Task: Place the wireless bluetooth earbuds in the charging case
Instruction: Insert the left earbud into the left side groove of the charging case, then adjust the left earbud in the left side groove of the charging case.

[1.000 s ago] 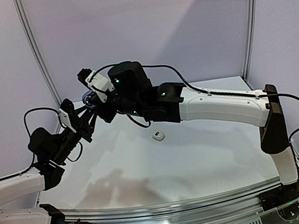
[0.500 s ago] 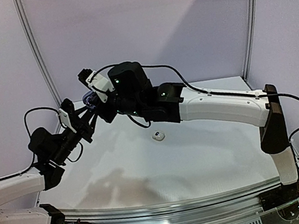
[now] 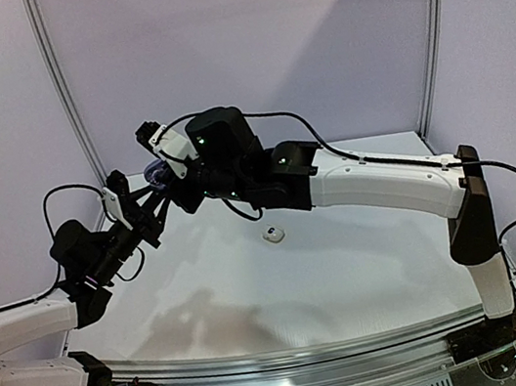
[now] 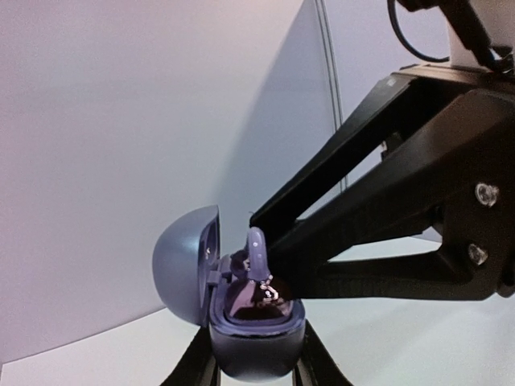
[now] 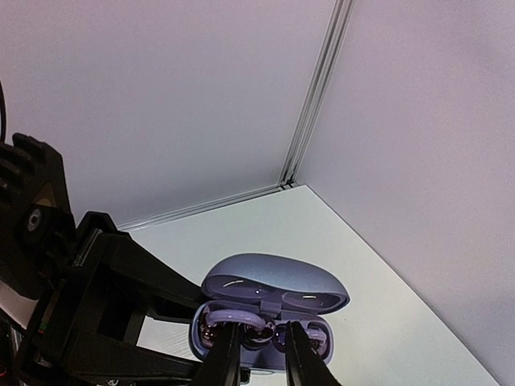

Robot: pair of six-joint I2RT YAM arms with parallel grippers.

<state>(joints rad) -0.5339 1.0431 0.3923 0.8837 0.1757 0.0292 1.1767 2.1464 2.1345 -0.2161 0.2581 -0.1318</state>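
A blue-purple charging case [image 4: 257,347] is held in the air with its lid [image 4: 187,265] open. My left gripper [image 4: 257,360] is shut on its base from both sides. The case also shows in the right wrist view [image 5: 273,291] and the top view [image 3: 158,173]. Purple ear-hook earbuds lie in the case. One earbud [image 4: 257,253] stands partly up out of its seat. My right gripper [image 5: 261,331] reaches into the case from above, its fingers opening around that earbud's body [image 5: 259,334]. The two grippers meet at the far left, above the table [image 3: 348,257].
A small white item [image 3: 273,235] lies on the white table near the middle. Purple walls and a metal corner post [image 5: 310,121] close the back and sides. The right arm [image 3: 375,183] stretches across the table's rear half.
Almost nothing. The two grippers and the case stay together and have shifted only very slightly.
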